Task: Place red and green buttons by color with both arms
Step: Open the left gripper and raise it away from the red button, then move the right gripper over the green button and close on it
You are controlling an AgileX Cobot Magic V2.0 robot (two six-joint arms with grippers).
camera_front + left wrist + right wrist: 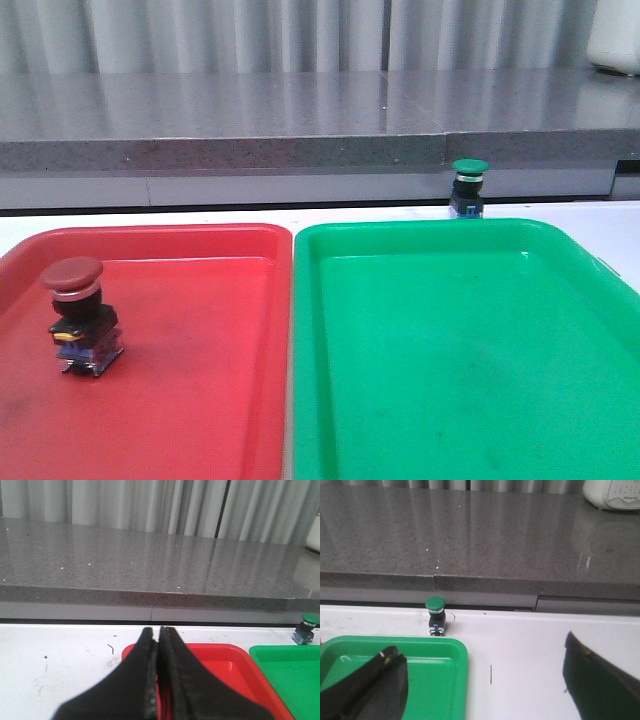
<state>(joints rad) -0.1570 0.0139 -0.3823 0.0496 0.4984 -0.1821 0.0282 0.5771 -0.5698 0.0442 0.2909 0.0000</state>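
Observation:
The red button (78, 315) stands upright in the left part of the red tray (200, 240). The green button (468, 187) stands upright on the white table just behind the green tray (470, 232); it also shows in the right wrist view (435, 616) and small in the left wrist view (306, 628). My left gripper (156, 631) is shut and empty, above the red tray's far left corner (131, 650). My right gripper (482, 650) is wide open and empty, over the green tray's far right corner (457, 647), short of the green button. Neither gripper shows in the front view.
A grey stone ledge (300, 120) runs along the back of the white table (530, 645), with pale curtains behind. A white object (612, 494) sits on the ledge at the far right. The two trays lie side by side, touching.

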